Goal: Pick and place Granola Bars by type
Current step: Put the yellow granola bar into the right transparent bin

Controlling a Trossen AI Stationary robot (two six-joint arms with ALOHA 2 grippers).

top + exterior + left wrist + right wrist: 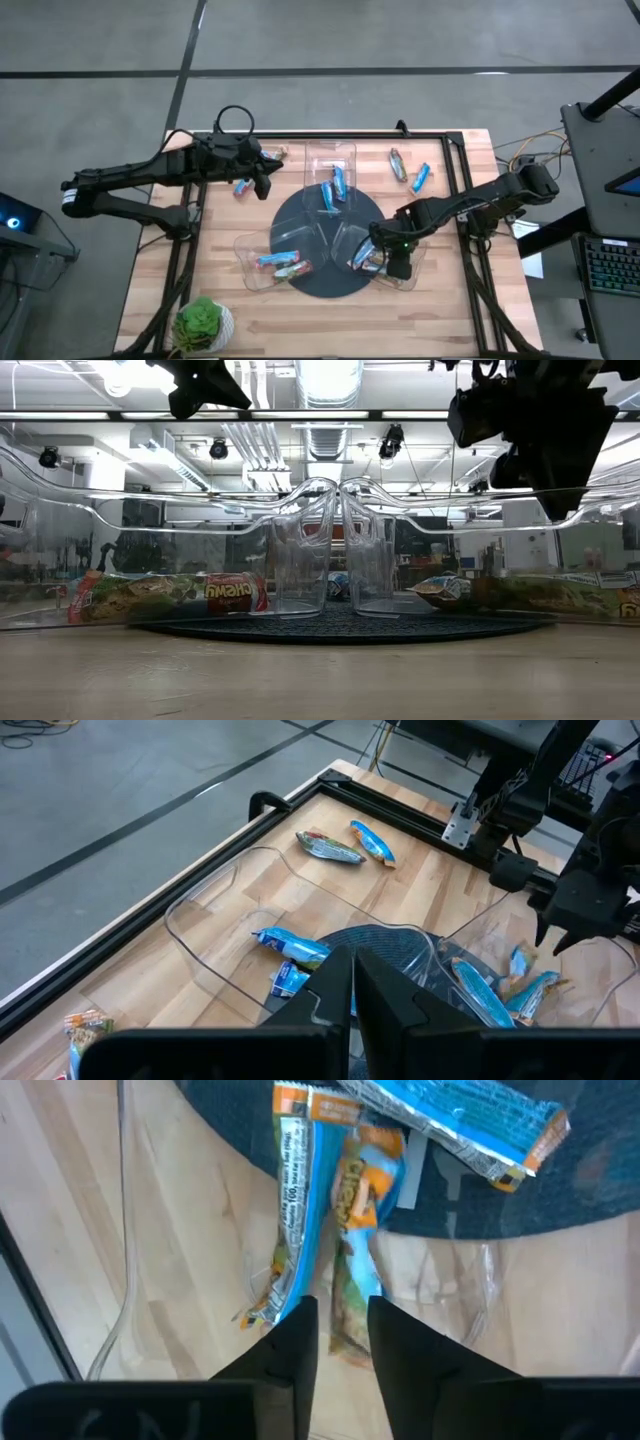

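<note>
Three clear trays stand around a dark round mat [310, 235]. In the right tray [405, 278] lie granola bars [364, 259]: two blue ones and a tan-orange one [352, 1230], flat on the tray floor. My right gripper [385, 256] hangs above them, pointing down and open; the tan bar's end shows below the gap between its fingers [344, 1335]. In the low view its fingers [565, 500] end well above the bars [440, 590]. My left gripper [264, 186] waits shut and empty over the table's far left [352, 982].
The far tray [330, 158] holds blue bars [334, 188]; the near-left tray [250, 262] holds a blue and a red-tan bar [282, 263]. Loose bars lie on the wood at far right [410, 170] and far left [243, 186]. A potted plant [203, 323] stands near left.
</note>
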